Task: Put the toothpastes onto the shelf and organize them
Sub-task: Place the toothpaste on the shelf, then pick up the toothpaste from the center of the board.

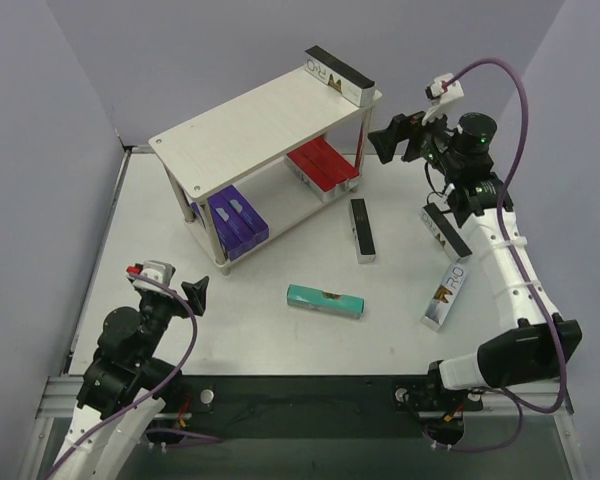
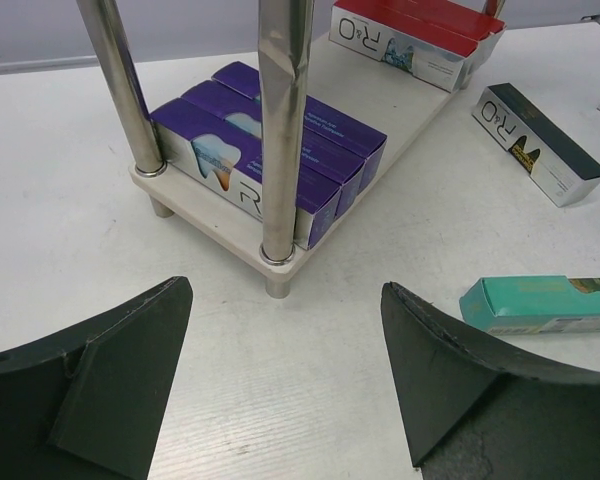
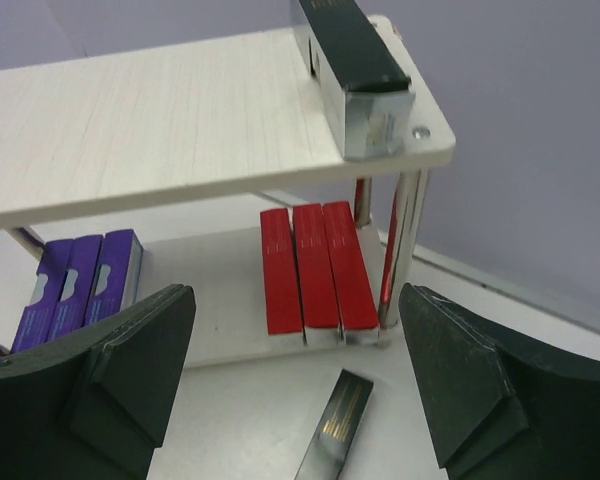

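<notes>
Both of our grippers were spread wide with nothing between the fingers. Our right gripper (image 1: pixel 398 138) hung just off the right end of the shelf (image 1: pixel 270 120), about level with the top board. One black carton (image 1: pixel 335 75) lay flat along that end of the board, its silver end right at the edge in the right wrist view. Down on the lower board we had three red cartons (image 1: pixel 320 165) packed side by side at the right end. Three purple cartons (image 1: pixel 238 220) were lined up the same way at the left end. Our left gripper (image 2: pixel 285 340) sat low over the table (image 1: pixel 250 330), facing the shelf's left legs and well short of touching them. Loose on the table, a second black carton (image 1: pixel 361 230) lay just in front of the red ones. A teal carton (image 1: pixel 325 299) was nearer the middle. Two more cartons (image 1: pixel 446 295) were over by our right arm, one of them partly hidden behind it.
</notes>
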Available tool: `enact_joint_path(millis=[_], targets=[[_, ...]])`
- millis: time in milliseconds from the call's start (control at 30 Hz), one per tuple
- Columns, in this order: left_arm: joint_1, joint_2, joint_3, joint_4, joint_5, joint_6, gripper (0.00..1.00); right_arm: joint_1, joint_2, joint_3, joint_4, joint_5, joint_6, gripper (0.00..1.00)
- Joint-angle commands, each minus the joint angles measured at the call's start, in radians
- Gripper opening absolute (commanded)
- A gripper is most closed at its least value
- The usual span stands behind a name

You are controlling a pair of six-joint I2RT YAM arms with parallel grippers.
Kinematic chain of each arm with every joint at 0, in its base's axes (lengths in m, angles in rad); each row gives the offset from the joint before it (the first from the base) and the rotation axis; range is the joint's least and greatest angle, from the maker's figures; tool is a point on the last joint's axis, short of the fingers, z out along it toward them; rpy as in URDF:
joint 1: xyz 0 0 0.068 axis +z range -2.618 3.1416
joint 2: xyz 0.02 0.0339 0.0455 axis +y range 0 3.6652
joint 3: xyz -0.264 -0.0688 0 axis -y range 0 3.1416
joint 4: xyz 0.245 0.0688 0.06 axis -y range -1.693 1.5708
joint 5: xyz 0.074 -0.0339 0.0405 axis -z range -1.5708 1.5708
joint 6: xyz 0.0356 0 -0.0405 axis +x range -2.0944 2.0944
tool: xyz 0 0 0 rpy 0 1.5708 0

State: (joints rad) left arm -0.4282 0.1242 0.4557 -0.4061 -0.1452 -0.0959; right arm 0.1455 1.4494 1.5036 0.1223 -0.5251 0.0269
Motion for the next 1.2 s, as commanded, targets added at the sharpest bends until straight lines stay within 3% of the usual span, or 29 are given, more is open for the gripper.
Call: enact_joint_path(millis=[0,200,433,867,1167], targets=[[0.009,-0.018,0.008,0.050,0.019,0.002,0.88,-0.003,-0.147,-0.224,0.059,0.126,0.079,0.86],[0.009,-0.024,0.006,0.050,0.022,0.002,0.88,0.046,-0.314,-0.536,0.051,0.298,0.125,0.86],[0.011,-0.024,0.008,0.052,0.029,0.004,0.88,0.143,-0.339,-0.818,0.152,0.462,0.240,0.85],[0.011,-0.024,0.006,0.049,0.021,0.007,0.88,0.236,-0.078,-0.898,0.365,0.519,0.269,0.84],[0.012,-0.021,0.006,0.046,0.016,0.009,0.88,0.243,0.075,-0.852,0.402,0.556,0.272,0.74]])
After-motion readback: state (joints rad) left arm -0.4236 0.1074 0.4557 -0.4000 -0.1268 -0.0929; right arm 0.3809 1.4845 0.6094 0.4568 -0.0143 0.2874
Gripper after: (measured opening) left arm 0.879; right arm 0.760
